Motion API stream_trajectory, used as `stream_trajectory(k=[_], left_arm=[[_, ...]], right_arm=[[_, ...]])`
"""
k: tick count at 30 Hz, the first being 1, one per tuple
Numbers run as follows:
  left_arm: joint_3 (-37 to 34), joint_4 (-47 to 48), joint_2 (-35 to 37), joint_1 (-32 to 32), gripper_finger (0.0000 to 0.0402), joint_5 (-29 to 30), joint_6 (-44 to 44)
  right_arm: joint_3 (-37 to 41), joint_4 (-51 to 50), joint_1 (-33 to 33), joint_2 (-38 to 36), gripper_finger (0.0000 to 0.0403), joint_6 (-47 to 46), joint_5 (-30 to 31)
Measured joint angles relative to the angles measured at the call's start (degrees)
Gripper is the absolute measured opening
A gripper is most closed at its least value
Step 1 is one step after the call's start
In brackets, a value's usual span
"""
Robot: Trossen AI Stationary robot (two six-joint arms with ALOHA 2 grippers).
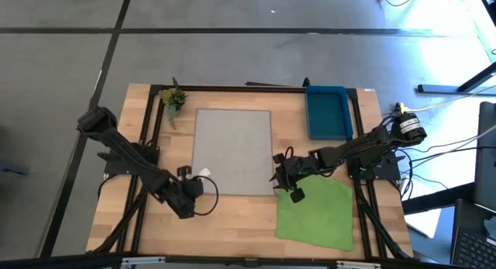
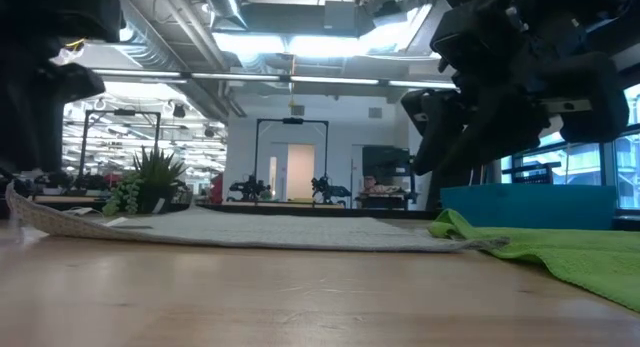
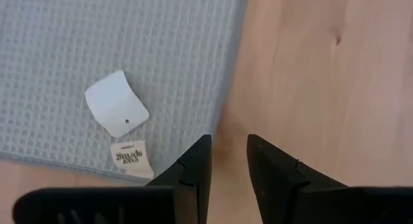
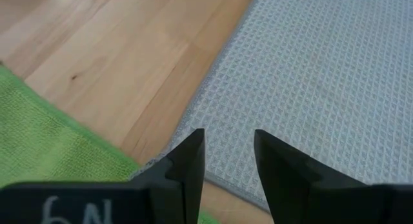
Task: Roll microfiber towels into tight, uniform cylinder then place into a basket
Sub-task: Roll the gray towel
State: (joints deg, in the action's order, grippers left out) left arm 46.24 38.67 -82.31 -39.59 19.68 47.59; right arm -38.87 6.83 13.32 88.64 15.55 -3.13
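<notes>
From above, my left arm reached in from the counter's (image 1: 232,222) left edge, bent at the elbow and angled toward the near left corner of the grey towel (image 1: 232,149). Its left tool (image 1: 194,187) sat low over that corner, just beside the small white tag (image 3: 116,111). Through the left wrist camera I saw the two fingers (image 3: 193,169) a narrow gap apart, pointing down at bare wood right at the towel's edge, with nothing between them.

The grey towel lay spread flat in the middle of the counter, a small plant sprig (image 1: 173,100) off its far left corner. From the low camera its left corner looked slightly lifted.

My right arm came in from the right side, stretched nearly level across the counter toward the grey towel's near right corner. The right tool (image 1: 285,176) hung over that corner, where the grey towel met the green towel (image 1: 318,215). In the right wrist camera its fingers (image 4: 187,162) stood partly apart above the grey weave, holding nothing.

The green towel lay flat and slightly askew at the near right of the counter. The blue basket (image 1: 311,118) sat at the far right corner, well apart from both towels.
</notes>
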Motion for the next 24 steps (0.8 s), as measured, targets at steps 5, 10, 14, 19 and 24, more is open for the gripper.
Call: stream_trajectory(k=[5,10,14,19,24], left_arm=[[0.00,1.14,-0.99,0.03,0.0088,-2.03,-0.14],[0.00,3.11,-0.99,0.02,0.0088,-2.33,-0.10],[0.00,5.44,-0.99,0.02,0.0088,-1.84,-0.09],[-0.85,5.52,-0.99,0.04,0.0088,-1.64,-0.11],[-2.99,4.26,-0.99,0.04,0.0088,-1.61,-0.04]], right_arm=[[-0.02,0.22,0.00,0.00,0.0135,-0.04,-0.01],[-0.04,0.20,0.00,0.00,0.0135,-0.39,0.00],[-0.04,0.19,0.00,0.00,0.0135,-1.64,-0.01],[-0.04,0.17,0.00,0.00,0.0135,-1.82,-0.03],[-0.04,0.13,0.00,0.00,0.0135,-3.06,-0.07]])
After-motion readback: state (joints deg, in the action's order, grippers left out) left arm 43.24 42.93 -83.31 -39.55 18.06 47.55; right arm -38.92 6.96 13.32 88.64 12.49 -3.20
